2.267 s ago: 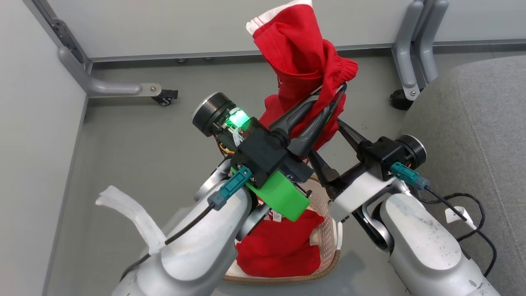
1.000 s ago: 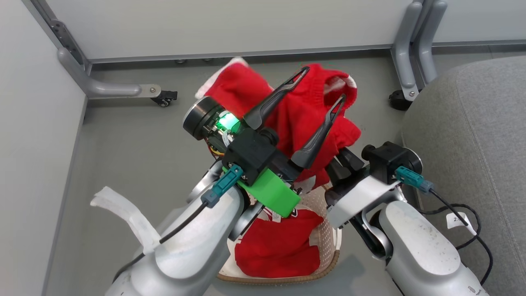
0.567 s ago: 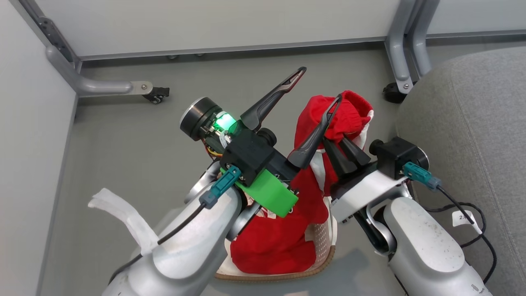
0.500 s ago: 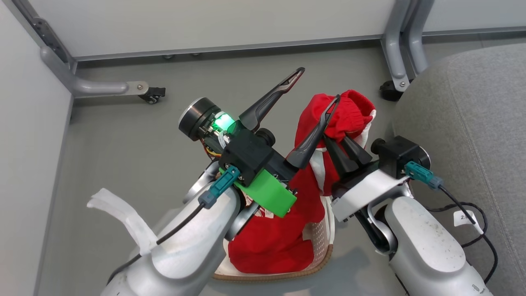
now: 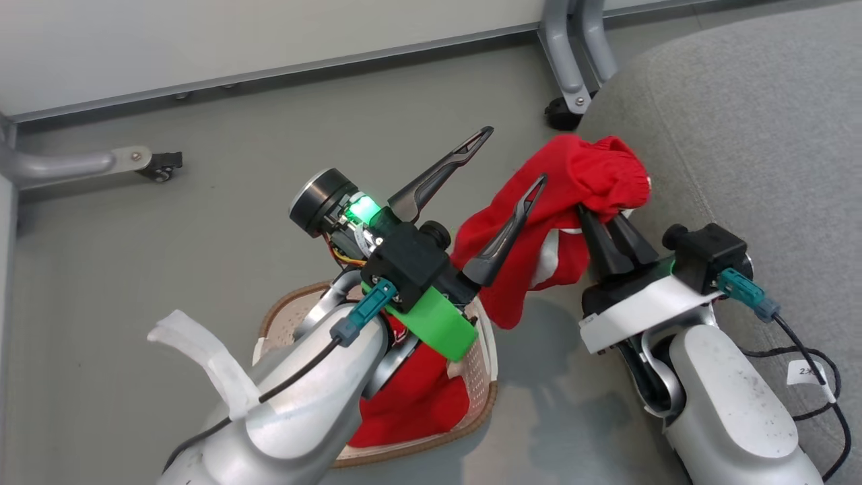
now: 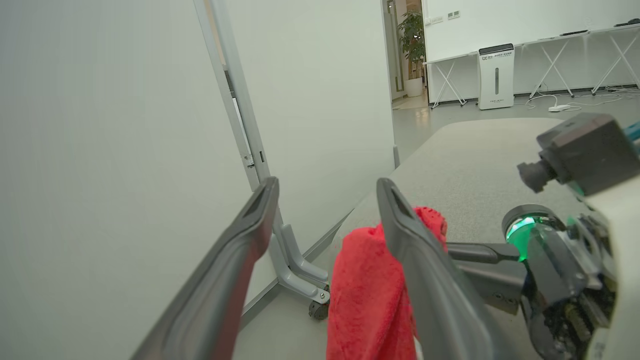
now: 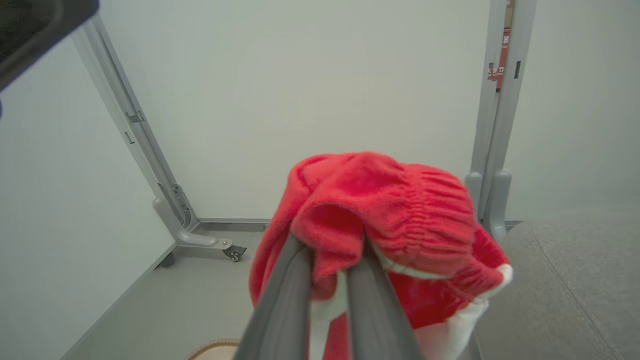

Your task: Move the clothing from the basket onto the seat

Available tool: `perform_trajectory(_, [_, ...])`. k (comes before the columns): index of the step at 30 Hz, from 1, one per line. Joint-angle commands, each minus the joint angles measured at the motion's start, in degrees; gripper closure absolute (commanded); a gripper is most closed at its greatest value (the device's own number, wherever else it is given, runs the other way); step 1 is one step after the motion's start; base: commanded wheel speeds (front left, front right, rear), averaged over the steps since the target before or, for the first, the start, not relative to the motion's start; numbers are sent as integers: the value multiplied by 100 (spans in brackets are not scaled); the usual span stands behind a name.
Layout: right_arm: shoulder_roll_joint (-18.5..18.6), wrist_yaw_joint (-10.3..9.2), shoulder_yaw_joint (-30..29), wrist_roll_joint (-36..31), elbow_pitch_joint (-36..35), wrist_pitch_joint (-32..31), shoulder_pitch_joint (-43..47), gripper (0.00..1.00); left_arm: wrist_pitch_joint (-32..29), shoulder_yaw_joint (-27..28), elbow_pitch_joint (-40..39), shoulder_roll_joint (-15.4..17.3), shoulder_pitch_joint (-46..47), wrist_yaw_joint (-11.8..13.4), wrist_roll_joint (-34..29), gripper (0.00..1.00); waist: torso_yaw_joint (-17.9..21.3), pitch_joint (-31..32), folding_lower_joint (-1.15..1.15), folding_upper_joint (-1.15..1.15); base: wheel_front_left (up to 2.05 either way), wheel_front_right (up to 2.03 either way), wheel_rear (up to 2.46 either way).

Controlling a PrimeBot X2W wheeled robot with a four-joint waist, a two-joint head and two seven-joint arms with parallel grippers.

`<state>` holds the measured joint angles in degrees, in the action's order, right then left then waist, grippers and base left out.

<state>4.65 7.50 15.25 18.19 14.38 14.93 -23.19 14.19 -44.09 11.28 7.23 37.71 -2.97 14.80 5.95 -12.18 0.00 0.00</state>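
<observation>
- Head view: right gripper (image 5: 604, 217) is pinched nearly closed on a bunched fold of the red knit garment (image 5: 566, 182), with its fingertips buried in the fabric.
- The garment is lifted clear of the basket (image 5: 486, 397) and hangs over the grey floor (image 5: 202, 236) between the basket and the near left edge of the grey seat (image 5: 741, 121). Its top bunch is right at that edge; can't tell if it touches.
- Left gripper (image 5: 515, 156) is spread wide with nothing in it. Its right finger crosses in front of the hanging garment; contact unclear.
- Second red garment (image 5: 417, 404) lies in the basket, partly hidden by the left forearm. The basket sits on the floor, left of the seat.
- Left wrist view: left gripper (image 6: 327, 184) is wide open and empty. The red knit garment (image 6: 365, 290) hangs just behind its right finger, with the seat (image 6: 475, 160) beyond it. The right gripper's dark fingers reach into the garment from the right.
- Right wrist view: right gripper (image 7: 333, 247) has both fingers close together, clamping a fold. The ribbed red knit garment (image 7: 385, 210) drapes over the tips, with white trim below.
- The seat (image 7: 575, 280) is at lower right, and the basket's brown rim (image 7: 215, 348) is at the bottom edge.
</observation>
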Motion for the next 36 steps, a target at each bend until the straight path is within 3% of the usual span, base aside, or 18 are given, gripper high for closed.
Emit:
perform_trajectory(1, [7,-2,-92,-37,-57,15,86,100,-8,0,27,49,72,5,-5,0,364,-183,0,0,0,0,0])
perform_trajectory(18, [-64,-2,-995,-213,-546,15,512,100,11,-162,290,121,207,-33,-18,0,1338,-547,0,0,0,0,0])
perform_trajectory(29, [-89,-2,-1379,-203,-671,15,591,100,56,-106,301,206,29,85,97,0,1397,-572,0,0,0,0,0])
perform_trajectory(36, [57,-2,-1838,-204,-789,15,84,100,64,-46,226,320,-70,168,112,0,1306,-713,0,0,0,0,0])
